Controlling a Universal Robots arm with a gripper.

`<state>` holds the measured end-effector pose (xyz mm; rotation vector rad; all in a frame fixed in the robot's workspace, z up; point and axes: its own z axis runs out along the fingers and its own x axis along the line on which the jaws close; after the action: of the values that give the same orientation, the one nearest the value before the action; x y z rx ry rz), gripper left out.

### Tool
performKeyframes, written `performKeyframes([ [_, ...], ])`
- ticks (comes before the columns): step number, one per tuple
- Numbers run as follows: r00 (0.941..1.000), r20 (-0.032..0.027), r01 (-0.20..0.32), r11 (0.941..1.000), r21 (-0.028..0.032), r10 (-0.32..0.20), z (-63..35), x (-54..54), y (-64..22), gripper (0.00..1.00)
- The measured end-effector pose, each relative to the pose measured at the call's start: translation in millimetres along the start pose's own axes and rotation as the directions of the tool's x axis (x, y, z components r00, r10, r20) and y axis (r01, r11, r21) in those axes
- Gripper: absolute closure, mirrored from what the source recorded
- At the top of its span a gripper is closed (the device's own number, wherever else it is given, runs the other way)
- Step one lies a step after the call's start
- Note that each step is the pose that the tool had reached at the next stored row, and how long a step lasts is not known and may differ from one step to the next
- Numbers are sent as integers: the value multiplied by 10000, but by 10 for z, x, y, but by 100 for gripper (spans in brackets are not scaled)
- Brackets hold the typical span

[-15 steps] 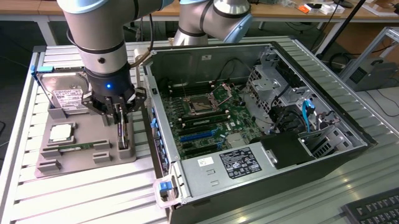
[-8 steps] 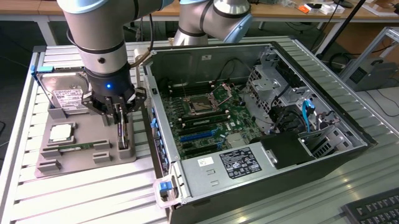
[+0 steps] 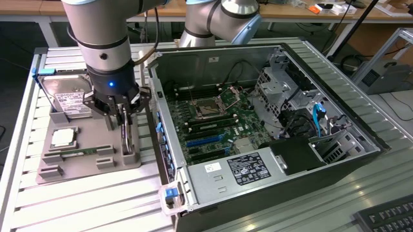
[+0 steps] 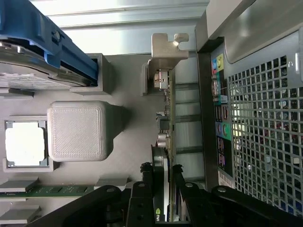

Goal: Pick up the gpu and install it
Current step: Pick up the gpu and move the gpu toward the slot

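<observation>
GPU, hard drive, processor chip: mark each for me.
GPU [image 4: 166,125], wrist view, exposed long edge, mid-length.
Hard drive [image 3: 65,99], exterior view, labelled top face.
Processor chip [image 3: 63,137], exterior view, silver lid.

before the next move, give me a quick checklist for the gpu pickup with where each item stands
1. Pincer straddles the thin black gpu card with silver end bracket: ok.
2. Fingers against both faces of the card: ok, they appear to touch it.
3. Card lifted out of the grey plastic holder tray: not ok, it stands in its slot.
4. Blue expansion slots in the open black computer case unoccupied: ok.
5. Silver hard drive and green RAM stick sit apart from the pincer: ok.
</observation>
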<state>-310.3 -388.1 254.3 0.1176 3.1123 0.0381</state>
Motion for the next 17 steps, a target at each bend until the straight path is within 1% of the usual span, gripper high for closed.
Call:
performKeyframes([
  [4,10000,0,0,10000,-3,0,-54,-1,1,73],
  [7,10000,0,0,10000,-4,0,-148,-4,4,73],
  [8,10000,0,0,10000,-3,0,-164,-4,4,73],
  [17,10000,-1,0,10000,-3,0,-211,-5,5,73],
])
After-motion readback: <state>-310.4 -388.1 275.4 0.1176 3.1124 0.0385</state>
